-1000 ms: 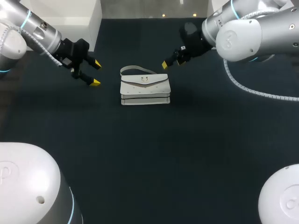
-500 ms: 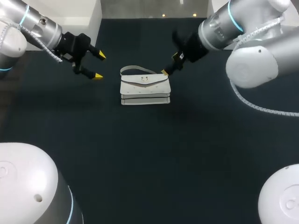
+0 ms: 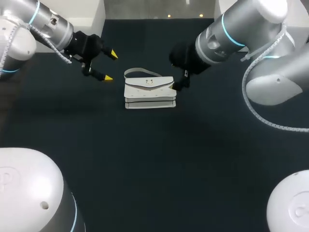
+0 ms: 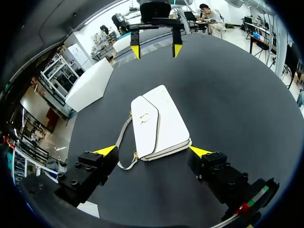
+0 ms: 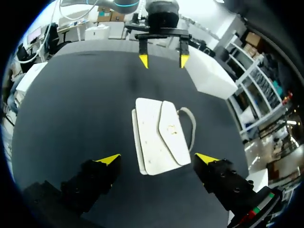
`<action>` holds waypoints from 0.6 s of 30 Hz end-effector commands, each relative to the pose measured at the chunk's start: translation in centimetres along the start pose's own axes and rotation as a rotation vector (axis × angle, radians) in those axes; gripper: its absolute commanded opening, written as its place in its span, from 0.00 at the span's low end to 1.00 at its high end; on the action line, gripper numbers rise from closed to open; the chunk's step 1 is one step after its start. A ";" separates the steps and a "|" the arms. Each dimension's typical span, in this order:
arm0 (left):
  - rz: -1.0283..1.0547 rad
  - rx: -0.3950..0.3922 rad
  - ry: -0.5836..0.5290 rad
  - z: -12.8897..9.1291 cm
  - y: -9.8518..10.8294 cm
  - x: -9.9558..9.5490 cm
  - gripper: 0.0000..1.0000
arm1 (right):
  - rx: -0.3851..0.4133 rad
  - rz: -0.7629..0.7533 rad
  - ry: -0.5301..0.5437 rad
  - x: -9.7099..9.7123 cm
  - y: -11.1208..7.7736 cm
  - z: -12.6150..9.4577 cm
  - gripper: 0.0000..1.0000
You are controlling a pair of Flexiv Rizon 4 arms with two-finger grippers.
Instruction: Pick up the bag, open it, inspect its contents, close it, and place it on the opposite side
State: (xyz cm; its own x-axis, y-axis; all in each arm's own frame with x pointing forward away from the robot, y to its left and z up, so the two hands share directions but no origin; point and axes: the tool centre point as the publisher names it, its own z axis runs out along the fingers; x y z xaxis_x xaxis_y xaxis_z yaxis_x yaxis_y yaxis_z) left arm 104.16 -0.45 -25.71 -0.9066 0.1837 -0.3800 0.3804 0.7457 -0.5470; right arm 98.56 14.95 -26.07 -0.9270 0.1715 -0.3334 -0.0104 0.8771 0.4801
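Observation:
A white flap bag point(image 3: 149, 92) lies flat on the dark table, its flap shut and its grey strap point(image 3: 140, 72) looped at the far side. My left gripper point(image 3: 111, 65) hangs open just left of the bag, apart from it. My right gripper point(image 3: 180, 82) stands at the bag's right end; one of its yellow tips shows in the head view. In the left wrist view the bag point(image 4: 159, 126) lies ahead of and between the wide-open fingers of that gripper point(image 4: 153, 151), with my right gripper point(image 4: 155, 50) beyond it. The right wrist view mirrors this: bag point(image 5: 159, 135), own open gripper point(image 5: 157, 158), left gripper point(image 5: 163, 60) opposite.
A white box point(image 3: 72, 21) stands at the table's far left corner, behind my left arm. Dark bare tabletop point(image 3: 154, 159) stretches from the bag toward the front edge.
Both grippers have closed in on the bag from either side. The right one swung down to the bag's right end, the left one shifted right. The bag has not moved.

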 end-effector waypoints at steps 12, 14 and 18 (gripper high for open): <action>0.045 0.033 -0.039 1.5 0.0 -0.4 1.00 | 0.006 -0.163 -0.370 1.9 1.1 1.6 1.00; 0.052 0.048 -0.033 1.8 0.1 -0.6 1.00 | 0.003 -0.192 -0.387 2.4 0.9 2.1 1.00; 0.062 0.064 -0.029 2.2 0.0 -0.7 1.00 | 0.046 -0.242 -0.442 3.2 0.4 3.0 1.00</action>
State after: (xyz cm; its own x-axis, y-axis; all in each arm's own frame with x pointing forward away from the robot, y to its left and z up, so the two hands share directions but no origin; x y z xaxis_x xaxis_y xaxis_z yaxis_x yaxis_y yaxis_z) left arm 104.65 -1.87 -26.64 -0.8764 0.2048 -0.4358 0.4421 0.7012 -0.5594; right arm 96.98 16.38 -28.47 -0.8829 -0.0177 -0.4692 -0.1929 0.9247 0.3281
